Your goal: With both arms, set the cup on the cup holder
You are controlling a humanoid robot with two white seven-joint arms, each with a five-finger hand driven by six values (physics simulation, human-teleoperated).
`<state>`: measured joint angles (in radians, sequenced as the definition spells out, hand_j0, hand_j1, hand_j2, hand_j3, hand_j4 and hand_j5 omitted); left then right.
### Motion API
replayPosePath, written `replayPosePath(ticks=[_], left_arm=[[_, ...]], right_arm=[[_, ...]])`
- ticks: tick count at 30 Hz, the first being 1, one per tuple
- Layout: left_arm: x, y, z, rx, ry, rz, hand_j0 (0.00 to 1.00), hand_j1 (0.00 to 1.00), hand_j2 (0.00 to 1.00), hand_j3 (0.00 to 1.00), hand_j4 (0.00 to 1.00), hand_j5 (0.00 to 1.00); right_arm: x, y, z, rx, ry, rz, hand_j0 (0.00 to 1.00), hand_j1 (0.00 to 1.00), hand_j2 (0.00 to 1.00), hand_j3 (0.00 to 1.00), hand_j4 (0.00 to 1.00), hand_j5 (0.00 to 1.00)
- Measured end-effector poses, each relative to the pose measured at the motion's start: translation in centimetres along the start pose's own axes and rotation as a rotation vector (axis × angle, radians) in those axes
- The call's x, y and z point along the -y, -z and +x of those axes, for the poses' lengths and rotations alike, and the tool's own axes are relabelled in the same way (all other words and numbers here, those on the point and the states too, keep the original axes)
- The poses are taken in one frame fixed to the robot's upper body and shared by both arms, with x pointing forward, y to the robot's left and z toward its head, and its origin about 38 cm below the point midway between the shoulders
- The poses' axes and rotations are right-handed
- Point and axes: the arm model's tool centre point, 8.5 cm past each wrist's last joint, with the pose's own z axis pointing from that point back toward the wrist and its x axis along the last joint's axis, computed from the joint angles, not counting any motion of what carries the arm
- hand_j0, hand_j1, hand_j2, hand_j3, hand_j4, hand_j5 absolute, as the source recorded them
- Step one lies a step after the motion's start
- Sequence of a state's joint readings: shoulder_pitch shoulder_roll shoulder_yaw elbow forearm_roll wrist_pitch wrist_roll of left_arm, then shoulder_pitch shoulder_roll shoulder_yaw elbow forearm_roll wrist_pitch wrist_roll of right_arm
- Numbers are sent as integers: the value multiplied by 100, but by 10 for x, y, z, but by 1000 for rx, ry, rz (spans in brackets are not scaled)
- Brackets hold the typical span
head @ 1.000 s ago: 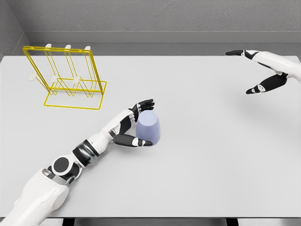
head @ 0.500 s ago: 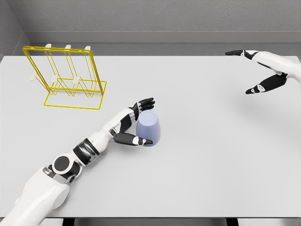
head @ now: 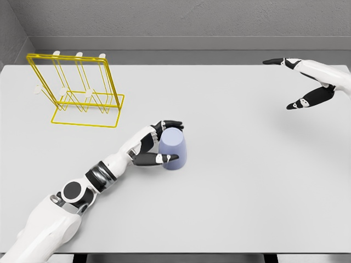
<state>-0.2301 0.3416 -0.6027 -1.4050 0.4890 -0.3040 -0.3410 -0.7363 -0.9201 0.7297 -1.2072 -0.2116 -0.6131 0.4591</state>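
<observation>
Cup [head: 174, 149]: pale lavender, standing upside down on table [head: 236, 181], wider rim down, narrower closed base up. Near table centre, slightly left and toward the near edge. Well apart from cup holder [head: 74, 87].

Left hand [head: 158, 143]: wrapped around left side of cup. Thumb [head: 159, 159] lying across the near lower side of the cup wall, dark fingers [head: 171, 124] curled over the far upper edge. Reads as a grasp closing on the cup; contact at thumb and fingertips appears made, though full firmness not judgeable from this view. Cup base flat on table, not lifted.

Left arm [head: 82, 189]: entering from lower left corner, white segments with dark joint ring at the elbow, forearm angled up and right toward cup.

Cup holder: yellow wire rack, far left of table, standing upright on a rectangular wire base. Three white-tipped pegs along the top, more pegs lower down. No cup on it.

Right hand [head: 299, 82]: far right, raised near the far right corner of table, well apart from cup. Fingers spread and extended, thumb [head: 301, 102] pointing down-left, holding nothing.

Table: plain light grey surface, grey wall [head: 192, 22] behind.
</observation>
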Motion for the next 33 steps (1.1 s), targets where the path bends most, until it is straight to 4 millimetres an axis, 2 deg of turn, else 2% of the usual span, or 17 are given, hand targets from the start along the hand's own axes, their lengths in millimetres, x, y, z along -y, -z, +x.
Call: replayPosePath(ticks=[3, 5, 9, 19, 27, 33], left_arm=[[0, 0, 0, -1, 1, -1, 63, 63, 63, 63, 63, 63], [0, -1, 0, -1, 0, 0, 59, 59, 59, 59, 59, 59], [0, 0, 0, 0, 2, -1, 43, 43, 43, 43, 43, 43], [1, -2, 0, 3, -3, -6, 40, 40, 40, 40, 40, 40], [2, -1, 9, 27, 6, -17, 40, 40, 40, 40, 40, 40], [-1, -8, 34, 75, 28, -38, 39, 39, 39, 39, 39, 39]], right_arm=[[0, 0, 0, 0, 0, 0, 100, 100, 100, 100, 100, 100], [0, 0, 0, -1, 0, 0, 100, 100, 100, 100, 100, 100], [0, 0, 0, -1, 0, 0, 100, 100, 100, 100, 100, 100], [0, -1, 0, -1, -1, 0, 100, 100, 100, 100, 100, 100], [1, -1, 0, -2, -2, 0, 100, 100, 100, 100, 100, 100], [1, -1, 0, -3, -2, 0, 100, 100, 100, 100, 100, 100]])
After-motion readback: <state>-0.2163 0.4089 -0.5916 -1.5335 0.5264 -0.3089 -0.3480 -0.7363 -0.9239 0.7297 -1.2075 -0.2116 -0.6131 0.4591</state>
